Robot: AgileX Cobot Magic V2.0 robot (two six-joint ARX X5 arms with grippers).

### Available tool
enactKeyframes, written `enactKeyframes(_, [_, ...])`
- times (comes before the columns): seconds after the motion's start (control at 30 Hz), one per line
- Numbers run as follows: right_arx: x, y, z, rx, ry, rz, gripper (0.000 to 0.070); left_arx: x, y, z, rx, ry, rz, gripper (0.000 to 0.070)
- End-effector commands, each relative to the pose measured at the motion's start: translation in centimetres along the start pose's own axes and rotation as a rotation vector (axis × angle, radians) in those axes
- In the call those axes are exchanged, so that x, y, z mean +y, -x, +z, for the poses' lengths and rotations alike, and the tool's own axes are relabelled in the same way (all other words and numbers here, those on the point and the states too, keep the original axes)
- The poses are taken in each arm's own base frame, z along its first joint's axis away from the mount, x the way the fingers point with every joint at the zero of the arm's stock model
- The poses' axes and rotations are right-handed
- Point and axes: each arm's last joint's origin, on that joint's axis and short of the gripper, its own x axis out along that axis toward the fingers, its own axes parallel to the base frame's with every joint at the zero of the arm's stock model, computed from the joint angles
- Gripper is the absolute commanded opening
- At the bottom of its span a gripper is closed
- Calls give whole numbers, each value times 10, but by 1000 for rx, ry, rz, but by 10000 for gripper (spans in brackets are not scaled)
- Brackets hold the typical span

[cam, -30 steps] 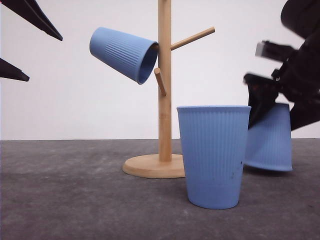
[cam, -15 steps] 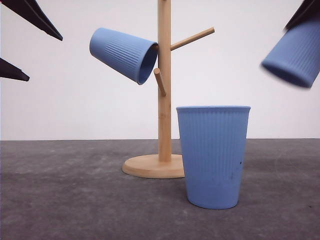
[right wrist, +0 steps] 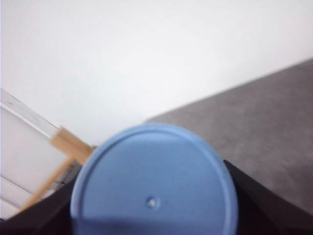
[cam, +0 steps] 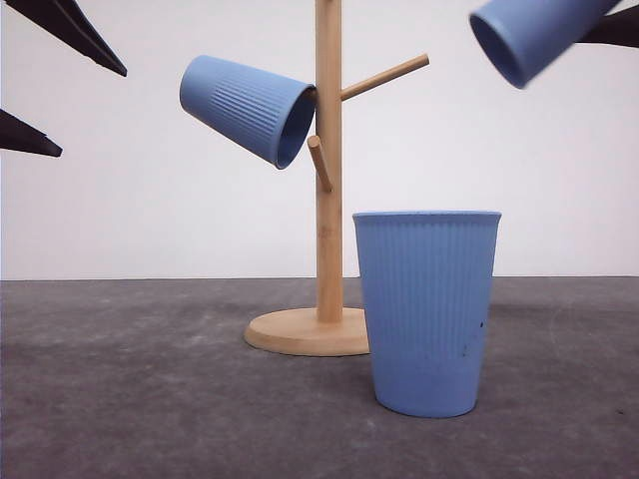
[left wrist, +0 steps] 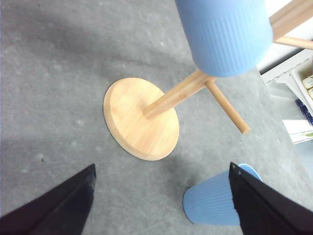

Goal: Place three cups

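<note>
One light-blue ribbed cup (cam: 248,108) hangs tilted on the left peg of the wooden stand (cam: 328,200); in the left wrist view this cup (left wrist: 225,34) sits above the round base (left wrist: 139,120). A second cup (cam: 427,311) stands upright on the table in front of the stand, right of its base. My right gripper (right wrist: 154,205) is shut on the third cup (cam: 539,35), held high at the right with its mouth tilted toward the stand; its flat base (right wrist: 154,181) faces the wrist camera. My left gripper (cam: 92,114) hangs open and empty at the upper left.
The stand's upper right peg (cam: 384,77) and short front peg (cam: 319,163) are bare. The grey table (cam: 150,399) stretches left of the stand. White shelving (left wrist: 293,98) lies beyond the table's edge in the left wrist view.
My right gripper has lifted the third cup from the table at the right up to the top right and tipped its mouth toward the stand. The left arm has stayed still.
</note>
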Motion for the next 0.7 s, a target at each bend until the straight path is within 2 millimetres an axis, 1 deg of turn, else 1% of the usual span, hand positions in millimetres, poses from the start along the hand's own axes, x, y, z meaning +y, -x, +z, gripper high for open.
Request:
enactKeyframes(0.0, [-3,-10,3,-15,-85,35,339,-2,0,3,-12,-7,-4,501])
enactKeyframes(0.13, [-8,-35,-2,-16,-112,101,339,-2,0,3,-12,-7,-4,501])
enactKeyframes(0.23, [-11,-54,-11,11,-121,143,340,-2,0,3,-12,-8,-4,501])
enactKeyframes(0.33, [-15,-69,-23,48,-145,148,353,-2,0,3,-12,-8,-4,501])
enactKeyframes(0.47, [-22,-83,-34,90,-158,149,354,-2,0,3,-12,-8,-4,501])
enactKeyframes(0.67, [-31,-95,-45,97,-152,121,354,-2,0,3,-13,-9,-5,501])
